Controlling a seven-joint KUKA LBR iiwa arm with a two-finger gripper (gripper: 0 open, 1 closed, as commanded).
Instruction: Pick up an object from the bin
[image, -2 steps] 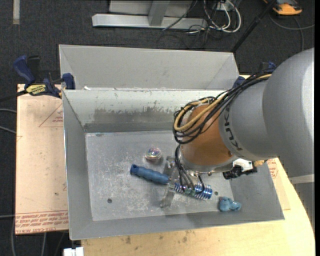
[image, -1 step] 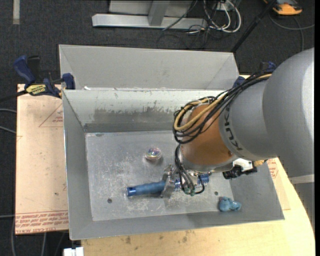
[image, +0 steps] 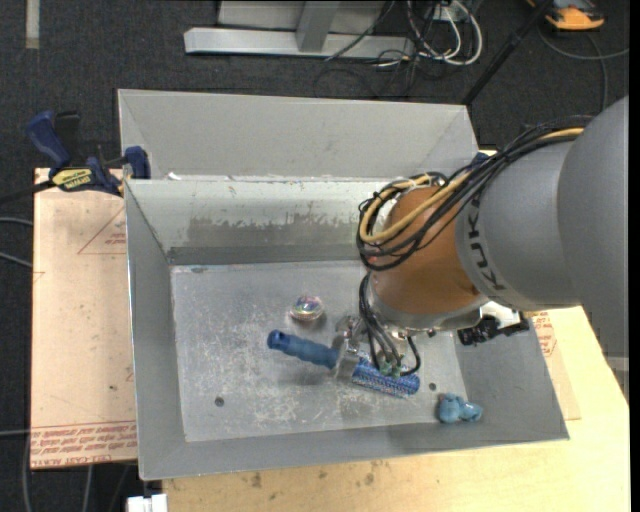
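Grey and bulky, the arm (image: 540, 230) fills the right of the frame, with its orange cover (image: 425, 260) and a loop of yellow and black cables (image: 400, 200) hanging over the bin's right half. Below the cover, the hand (image: 348, 357) is down at the floor of the bin (image: 150, 330), right at the middle of a blue brush (image: 305, 349). Whether the hand is spread or pressed together cannot be told from this angle, nor whether it pinches the brush.

That brush lies flat a little below and right of the floor's centre. Its handle points to the left, and its bristled head (image: 388, 381) runs toward the lower right, partly under the wrist.

Just above the handle, apart from it, sits a small round shiny thing (image: 307, 309). A light blue lump (image: 458, 409) lies well apart in the lower right corner, close to the front wall.

All of the floor's left part is bare scratched metal, so open room lies on that side and along the front edge below the handle. A steep back wall rises behind the cover, and the right wall is mostly hidden by the arm.
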